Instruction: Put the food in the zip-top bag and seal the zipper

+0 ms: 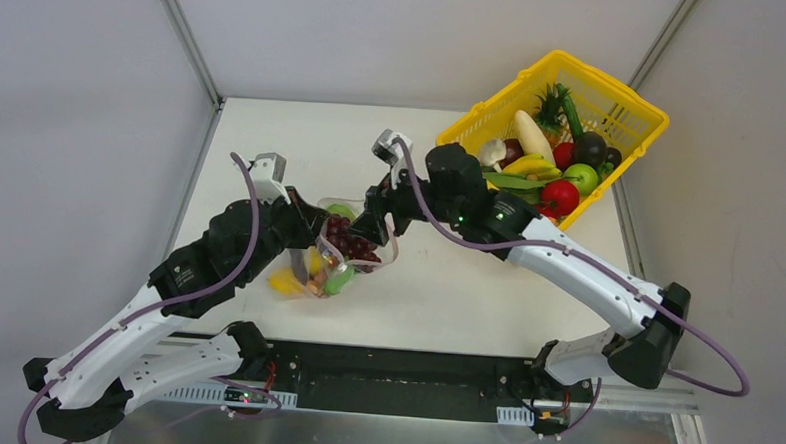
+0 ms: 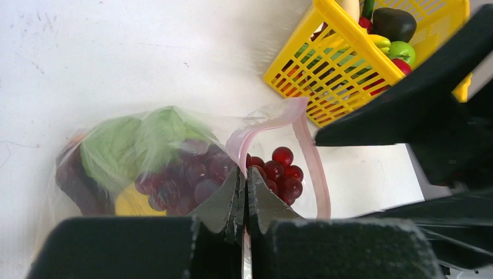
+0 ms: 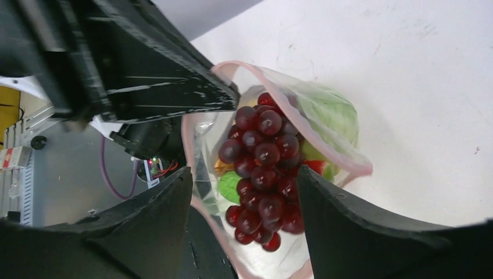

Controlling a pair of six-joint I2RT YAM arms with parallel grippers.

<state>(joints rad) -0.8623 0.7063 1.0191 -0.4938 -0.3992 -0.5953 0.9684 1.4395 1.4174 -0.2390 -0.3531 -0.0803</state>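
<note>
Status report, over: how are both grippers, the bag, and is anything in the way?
Left gripper shut on bag edge. Right gripper open, astride grapes at bag mouth. Zipper unsealed. Basket stands apart, not in the way.

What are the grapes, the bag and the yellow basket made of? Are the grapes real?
The grapes: probably hard plastic, not real; every dark red ball is glossy and alike. The bag: thin, clear, soft plastic film; food shows through and it wrinkles. The basket: looks like stiff yellow plastic, moulded as an open lattice.
</note>
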